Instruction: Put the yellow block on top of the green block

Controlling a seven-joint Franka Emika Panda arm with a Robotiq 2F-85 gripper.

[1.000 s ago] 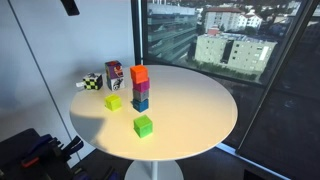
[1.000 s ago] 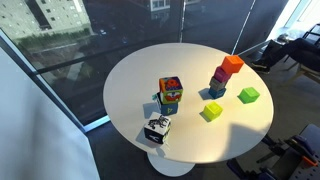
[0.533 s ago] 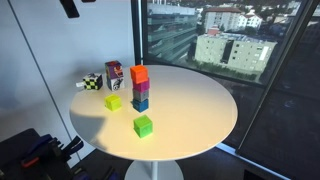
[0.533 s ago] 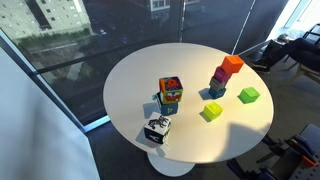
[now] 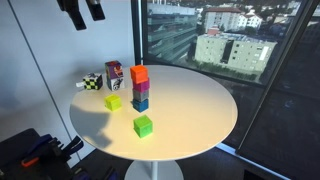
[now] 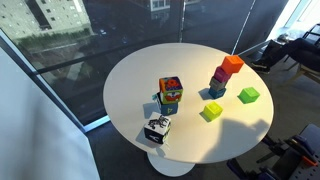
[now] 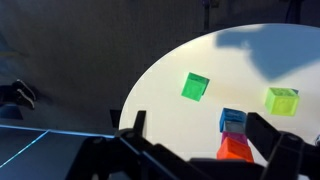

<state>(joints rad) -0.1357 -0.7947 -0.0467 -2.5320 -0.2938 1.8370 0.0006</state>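
Open, empty gripper (image 7: 213,133) hangs high. Wrist view: yellow block (image 7: 282,99) at 2 o'clock of cube stack (image 7: 233,121); wide jaws descending could topple it.

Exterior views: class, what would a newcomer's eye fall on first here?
The tower of orange, magenta and blue cubes stands on the round white table. The green block and the yellow block lie apart beside it. The open end effector hangs high above, holding nothing.
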